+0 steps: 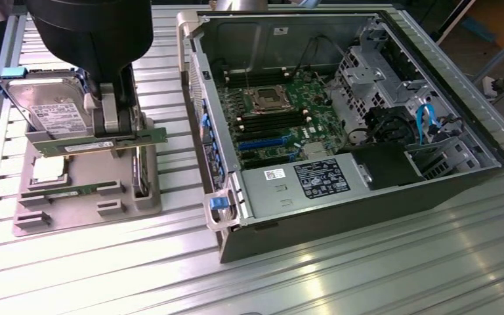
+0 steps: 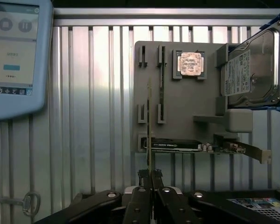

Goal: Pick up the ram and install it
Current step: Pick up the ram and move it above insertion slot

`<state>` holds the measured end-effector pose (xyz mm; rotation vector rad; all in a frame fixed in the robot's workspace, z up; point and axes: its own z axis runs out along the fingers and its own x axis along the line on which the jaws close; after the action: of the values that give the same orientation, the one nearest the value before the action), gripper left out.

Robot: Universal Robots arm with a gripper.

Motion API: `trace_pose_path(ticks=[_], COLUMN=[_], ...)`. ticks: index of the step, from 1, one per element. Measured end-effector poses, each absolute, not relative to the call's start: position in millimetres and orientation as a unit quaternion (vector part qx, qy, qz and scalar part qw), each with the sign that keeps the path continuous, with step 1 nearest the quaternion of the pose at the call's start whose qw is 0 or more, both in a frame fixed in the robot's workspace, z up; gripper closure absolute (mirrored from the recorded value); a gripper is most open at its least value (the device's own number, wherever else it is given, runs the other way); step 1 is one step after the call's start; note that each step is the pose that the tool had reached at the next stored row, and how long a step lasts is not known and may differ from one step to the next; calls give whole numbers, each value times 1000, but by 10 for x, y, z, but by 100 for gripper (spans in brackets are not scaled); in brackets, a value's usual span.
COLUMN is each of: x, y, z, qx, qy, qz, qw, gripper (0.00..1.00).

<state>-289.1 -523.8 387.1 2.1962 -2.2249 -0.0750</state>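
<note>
Ram first: where is it?

Edge-on between the fingertips of the gripper, which pinches it off-centre, nearer its right end, jaws pressed almost together on the thin board. It is over the grey holder at the exterior view's left, well apart from the open computer case at the right.

Is it free of the holder?

Yes, its lower edge is clear of the slot. If it were not, a sideways pull could jam it or drag the holder along.

What else worries you?

The hold is narrow on a long stick, so I judge that an end could swing, or the board slip and tilt. A tilted stick would meet the memory slots on the motherboard crooked, and could refuse to seat or bend.

And the neighbours?

The hard drive stands just beside the gripper, on the far side of the holder. The dark card and the processor chip sit on the same holder. A careless sweep could knock any of them, and the case's left wall could catch the board.
</note>
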Motion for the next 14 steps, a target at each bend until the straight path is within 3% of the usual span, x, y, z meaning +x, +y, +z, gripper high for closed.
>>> trace_pose_path(ticks=[14], x=[-2868], y=[-5238], z=[3913], qx=[702], qy=[-711], qz=[-24], qw=[7], gripper=[88])
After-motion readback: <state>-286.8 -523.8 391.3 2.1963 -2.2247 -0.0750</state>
